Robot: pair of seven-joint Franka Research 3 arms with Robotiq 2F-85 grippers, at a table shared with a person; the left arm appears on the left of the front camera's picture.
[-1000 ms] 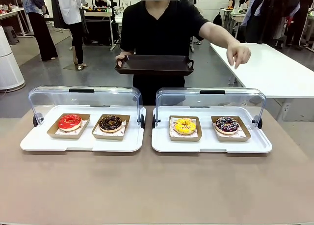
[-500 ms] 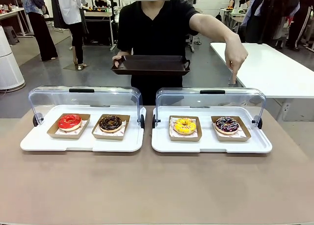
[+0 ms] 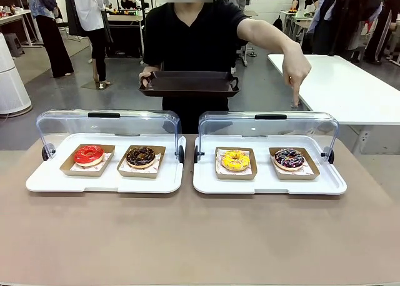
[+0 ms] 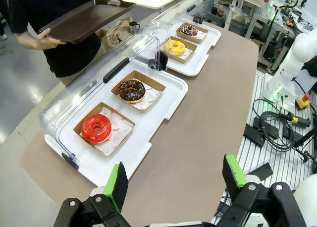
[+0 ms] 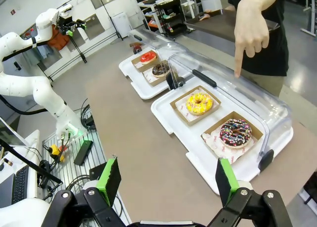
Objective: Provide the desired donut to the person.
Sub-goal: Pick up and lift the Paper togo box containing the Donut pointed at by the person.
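Note:
Four donuts lie on paper liners in two white trays. From left to right they are a red donut, a chocolate donut, a yellow donut and a dark sprinkled donut. The person stands behind the table, holding a dark serving tray in one hand. The other hand points its index finger down, above the right tray's far end near the sprinkled donut. My left gripper is open, high above the table well back from the left tray. My right gripper is open too, well back from the right tray.
Each white tray has a clear domed lid tipped up at its back edge. Bare brown tabletop runs from the trays to the near edge. A white table and other people stand behind.
The person's pointing arm has swung inward and the finger now points straight down over the right tray. The dark serving tray has shifted slightly to the left.

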